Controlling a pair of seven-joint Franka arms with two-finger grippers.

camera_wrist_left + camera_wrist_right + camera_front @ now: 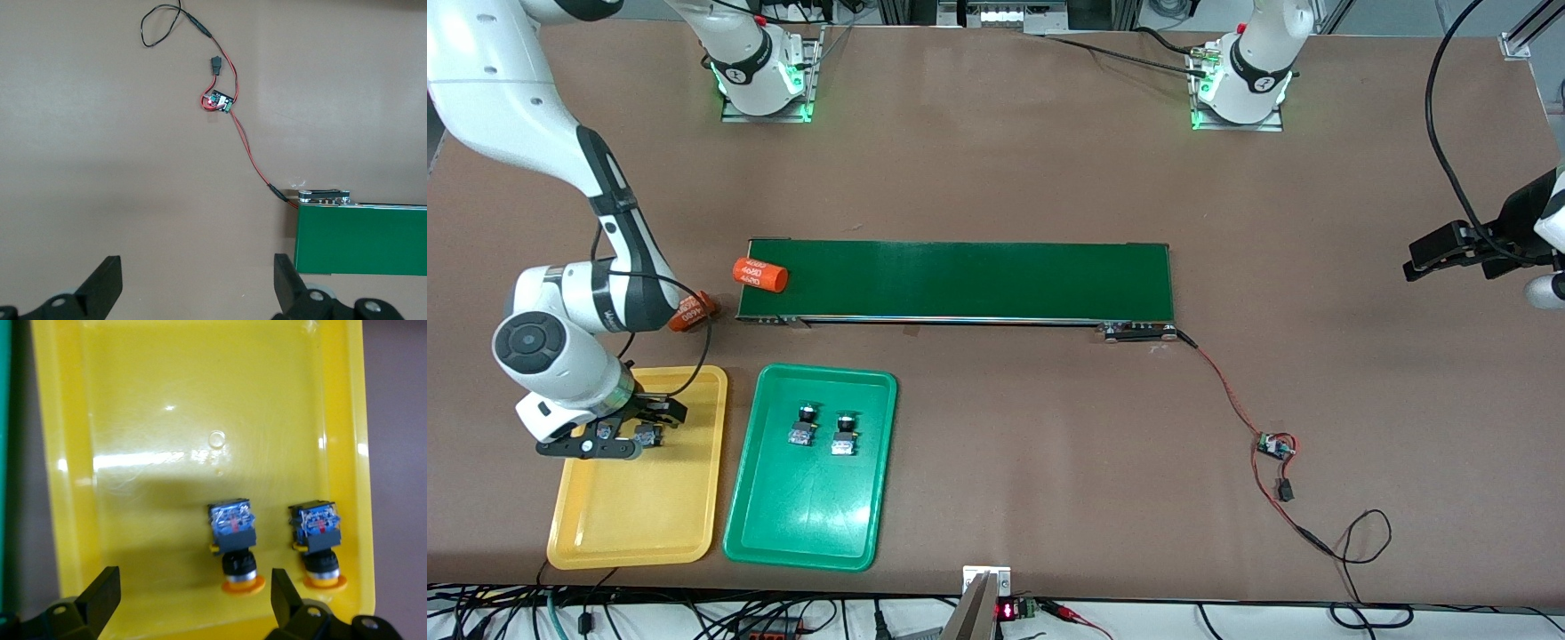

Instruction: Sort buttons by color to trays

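Two yellow-capped buttons [233, 543] [319, 537] lie side by side in the yellow tray [133, 420], near its end toward the conveyor. My right gripper [193, 590] hangs open just above them with nothing between its fingers; one button's cap sits close to one finger. In the front view the right gripper [627, 436] covers much of these buttons over the yellow tray [631, 524]. Two more buttons [804, 425] [844, 433] lie in the green tray [800, 524]. My left gripper [1432, 258] [198, 273] waits open over bare table at the left arm's end.
A long dark-green conveyor belt [960, 280] [363, 240] crosses the middle of the table. One orange cylinder [760, 274] lies on its end toward the right arm, and another [692, 313] lies beside it on the table. A small circuit board [1276, 446] [219, 102] with red-black wires lies toward the left arm's end.
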